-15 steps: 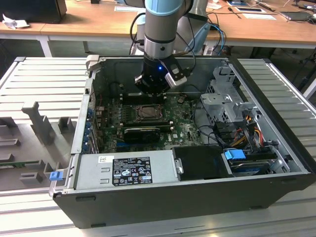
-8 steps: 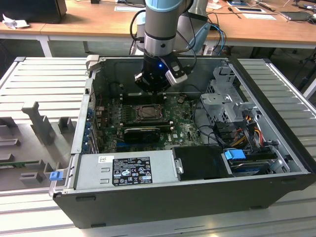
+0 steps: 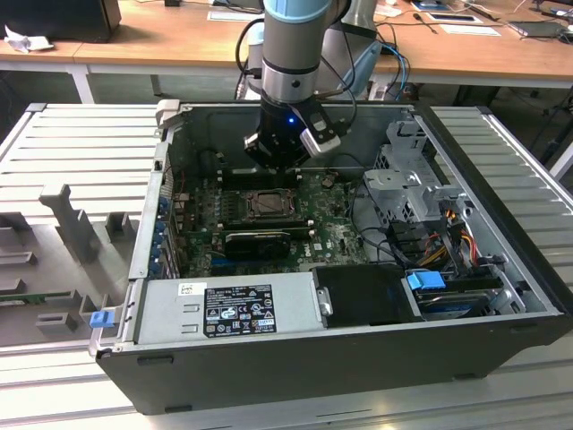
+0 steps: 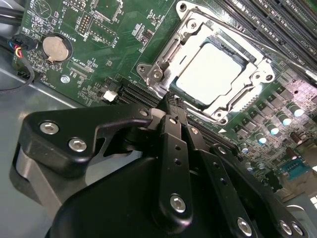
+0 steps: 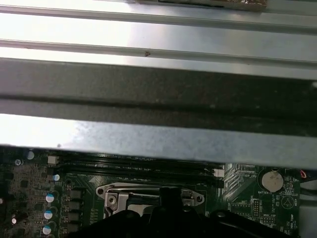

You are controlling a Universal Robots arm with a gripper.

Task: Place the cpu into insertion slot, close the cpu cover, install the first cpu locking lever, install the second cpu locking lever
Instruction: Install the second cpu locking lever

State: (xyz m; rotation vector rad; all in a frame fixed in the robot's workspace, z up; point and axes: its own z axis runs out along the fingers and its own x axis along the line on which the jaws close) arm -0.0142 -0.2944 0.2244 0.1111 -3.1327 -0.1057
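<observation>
Gripper fingers pressed together, empty, at the cpu cover edge.
The cpu lies flat in the insertion slot, cover closed.

The end effector hangs just above the insertion slot inside the open computer case.

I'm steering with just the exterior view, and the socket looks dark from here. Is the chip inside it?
Observer: Yes. In the second wrist view, the cpu lies in the insertion slot with its silver top showing.
Operator: Is the metal lid down on it?
Observer: The cpu cover lies flat, framing the chip.
Operator: Where's the claw?
Observer: The gripper has its fingertips together at the cover's far edge.
</observation>
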